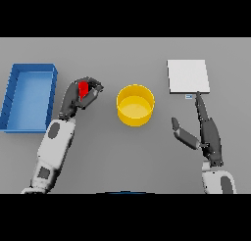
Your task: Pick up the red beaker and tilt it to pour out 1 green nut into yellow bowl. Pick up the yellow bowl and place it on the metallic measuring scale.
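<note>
Grey counter point(122, 161) fills the head view, seen from above. On the robot's left side, the left hand point(84, 95) has its dark fingers and thumb curled round the red beaker point(84, 89), so only a small patch of red shows between them. The hand and beaker sit to the left of the yellow bowl point(135, 105), near it but apart, not yet over its rim. This looks like a grasp taken so the beaker can be carried across and tipped. Whether the beaker is lifted off the counter cannot be told, and no green nut can be seen, either in the beaker or in the bowl, whose inside shows plain yellow.

The bowl stands upright at the middle of the counter, between the two arms, within reach of both. To its right and further back lies the metallic measuring scale point(188, 76), a flat pale square plate with a small mark at its front edge. The right hand point(206, 130) rests just in front of the scale, fingers straight and relaxed, holding nothing, one fingertip reaching toward the scale's front edge. It seems parked there, idle.

At the far left stands a blue tray point(11, 95) with raised walls, apart from everything else.

Judging by this layout, pouring has not begun and the bowl has not been moved.
</note>
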Robot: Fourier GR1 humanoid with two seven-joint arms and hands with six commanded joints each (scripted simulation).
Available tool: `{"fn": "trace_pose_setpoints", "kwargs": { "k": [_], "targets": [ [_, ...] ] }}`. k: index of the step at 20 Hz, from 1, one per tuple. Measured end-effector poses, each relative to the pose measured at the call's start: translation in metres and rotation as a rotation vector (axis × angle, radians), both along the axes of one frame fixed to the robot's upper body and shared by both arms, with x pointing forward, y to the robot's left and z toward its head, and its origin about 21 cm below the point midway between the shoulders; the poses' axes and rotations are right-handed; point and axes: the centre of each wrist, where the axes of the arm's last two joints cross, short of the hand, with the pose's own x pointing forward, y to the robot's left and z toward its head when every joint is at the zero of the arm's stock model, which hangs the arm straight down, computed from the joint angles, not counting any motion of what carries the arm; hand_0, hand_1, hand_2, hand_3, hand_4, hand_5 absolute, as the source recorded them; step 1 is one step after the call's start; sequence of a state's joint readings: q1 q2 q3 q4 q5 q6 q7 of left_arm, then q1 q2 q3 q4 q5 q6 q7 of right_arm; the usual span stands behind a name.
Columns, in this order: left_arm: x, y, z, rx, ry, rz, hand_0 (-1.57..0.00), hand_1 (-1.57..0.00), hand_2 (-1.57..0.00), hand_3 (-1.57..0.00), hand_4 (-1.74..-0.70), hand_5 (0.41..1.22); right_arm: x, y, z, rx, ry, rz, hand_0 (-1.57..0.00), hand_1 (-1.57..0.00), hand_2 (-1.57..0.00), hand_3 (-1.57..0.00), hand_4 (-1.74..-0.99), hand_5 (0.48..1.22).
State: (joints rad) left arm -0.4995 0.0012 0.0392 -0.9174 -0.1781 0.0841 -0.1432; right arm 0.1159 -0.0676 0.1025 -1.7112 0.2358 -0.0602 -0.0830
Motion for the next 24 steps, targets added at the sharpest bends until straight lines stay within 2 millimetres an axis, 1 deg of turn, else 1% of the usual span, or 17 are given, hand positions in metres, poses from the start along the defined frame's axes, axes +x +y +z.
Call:
{"fn": "trace_pose_setpoints", "kwargs": {
  "k": [2, 3, 4, 5, 7, 8, 10, 12, 13, 15, 17, 18, 19, 21, 22, 24],
  "targets": [
    [-0.003, 0.001, 0.001, 0.023, 0.004, -0.019, -1.33, -1.34, -1.35, -1.27, -1.52, 1.148, -0.001, 0.001, -0.003, 0.009, 0.007, 0.000, 0.00, 0.00, 0.00, 0.00, -1.259, 0.646],
    [-0.003, -0.002, 0.001, 0.015, 0.012, -0.021, -1.38, -1.39, -1.40, -1.33, -1.51, 1.162, -0.002, 0.001, -0.004, 0.009, 0.012, -0.002, 0.00, 0.00, 0.00, 0.00, -1.257, 0.645],
    [-0.003, -0.004, 0.002, 0.013, 0.021, -0.016, -1.42, -1.42, -1.43, -1.38, -1.55, 1.159, -0.003, -0.002, -0.004, 0.002, 0.013, -0.004, 0.00, 0.00, 0.00, 0.00, -1.258, 0.644],
    [-0.003, -0.003, 0.003, 0.010, 0.020, 0.004, -1.45, -1.45, -1.46, -1.41, -1.59, 1.151, -0.003, 0.001, -0.001, 0.013, 0.004, 0.006, 0.00, 0.00, 0.00, 0.00, -1.257, 0.643],
    [-0.001, -0.005, 0.005, -0.037, -0.024, 0.020, -1.49, -1.50, -1.50, -1.47, -1.64, 1.132, -0.004, -0.003, 0.002, 0.014, -0.006, 0.004, 0.00, 0.00, 0.00, 0.00, -1.262, 0.646],
    [-0.003, -0.006, 0.007, -0.053, -0.052, 0.028, -1.51, -1.51, -1.51, -1.49, -1.66, 1.128, -0.003, -0.001, -0.001, 0.016, 0.007, 0.002, 0.00, 0.00, 0.00, 0.00, -1.258, 0.646],
    [-0.001, -0.007, 0.017, -0.083, -0.089, 0.040, -1.53, -1.53, -1.53, -1.52, -1.69, 1.118, -0.002, -0.002, -0.001, -0.003, 0.003, -0.006, 0.00, 0.00, 0.00, 0.00, -1.259, 0.647],
    [0.001, -0.007, 0.029, -0.064, -0.109, 0.048, -1.55, -1.55, -1.55, -1.54, -1.71, 1.114, -0.001, -0.004, -0.001, -0.015, 0.001, -0.002, 0.00, 0.00, 0.00, 0.00, -1.263, 0.652],
    [0.001, -0.008, 0.037, -0.045, -0.140, 0.035, -1.55, -1.55, -1.55, -1.54, -1.72, 1.114, -0.006, -0.002, -0.005, -0.012, -0.003, 0.007, 0.00, 0.00, 0.00, 0.00, -1.263, 0.654],
    [0.002, -0.010, 0.049, 0.025, -0.168, -0.008, -1.56, -1.56, -1.56, -1.55, -1.72, 1.117, -0.003, -0.005, -0.003, -0.015, -0.012, 0.001, 0.00, 0.00, 0.00, 0.00, -1.261, 0.661],
    [0.005, -0.014, 0.064, 0.158, -0.151, -0.057, -1.56, -1.56, -1.56, -1.56, -1.73, 1.124, -0.001, -0.001, -0.001, -0.021, -0.012, 0.014, 0.00, 0.00, 0.00, 0.00, -1.253, 0.666],
    [0.009, -0.013, 0.069, 0.222, -0.143, -0.079, -1.56, -1.56, -1.56, -1.56, -1.73, 1.125, -0.003, -0.006, -0.003, -0.032, -0.006, 0.007, 0.00, 0.00, 0.00, 0.00, -1.256, 0.671],
    [0.011, -0.014, 0.073, 0.270, -0.135, -0.101, -1.56, -1.56, -1.56, -1.56, -1.73, 1.122, -0.002, -0.005, -0.003, -0.028, -0.008, 0.003, 0.00, 0.00, 0.00, 0.00, -1.256, 0.674],
    [0.014, -0.018, 0.077, 0.335, -0.130, -0.131, -1.56, -1.56, -1.56, -1.56, -1.73, 1.112, -0.006, 0.000, -0.005, -0.034, -0.012, 0.015, 0.00, 0.00, 0.00, 0.00, -1.256, 0.678],
    [0.015, -0.020, 0.079, 0.360, -0.128, -0.142, -1.56, -1.56, -1.56, -1.56, -1.73, 1.111, -0.002, -0.003, -0.001, -0.040, -0.001, 0.005, 0.00, 0.00, 0.00, 0.00, -1.256, 0.678],
    [0.016, -0.024, 0.084, 0.405, -0.129, -0.160, -1.57, -1.57, -1.57, -1.56, -1.73, 1.114, 0.000, -0.004, 0.000, -0.032, 0.020, -0.004, 0.00, 0.00, 0.00, 0.00, -1.254, 0.680]
  ]
}}
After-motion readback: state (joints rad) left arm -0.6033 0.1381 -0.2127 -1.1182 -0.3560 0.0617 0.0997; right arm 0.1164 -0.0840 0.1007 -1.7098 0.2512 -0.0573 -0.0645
